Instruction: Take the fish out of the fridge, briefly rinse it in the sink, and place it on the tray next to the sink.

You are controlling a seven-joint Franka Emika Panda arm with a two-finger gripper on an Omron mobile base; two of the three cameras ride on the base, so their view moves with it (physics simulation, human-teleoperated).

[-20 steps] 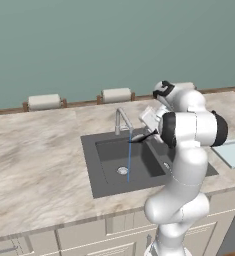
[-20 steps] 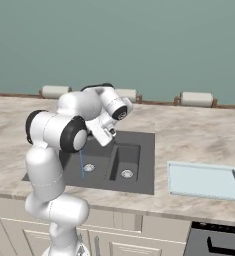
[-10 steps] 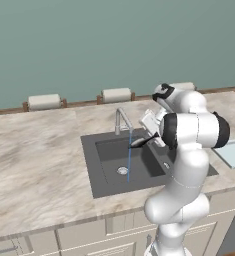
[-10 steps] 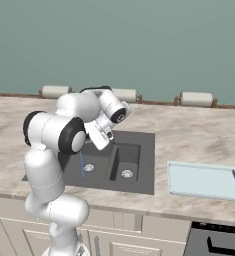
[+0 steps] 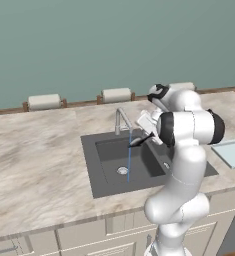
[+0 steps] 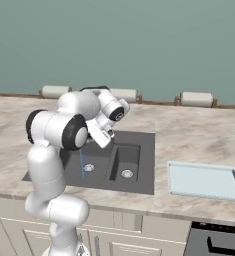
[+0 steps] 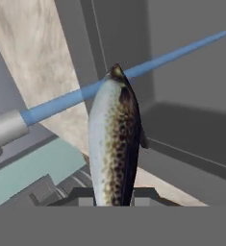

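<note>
marble counter (image 5: 34, 150) under a teal wall, with the sink (image 5: 109, 170) set in the middle and the tray (image 6: 204, 181) on the counter beside it. water (image 5: 129, 160) runs from the faucet (image 5: 122, 120) into the basin. my gripper (image 7: 115, 197) pinches the fish (image 7: 115, 144) by one end, its tip touching the stream. i'd judge it light, stiff enough, but wet and slick, so i'd keep the grip firm near that end.
</note>
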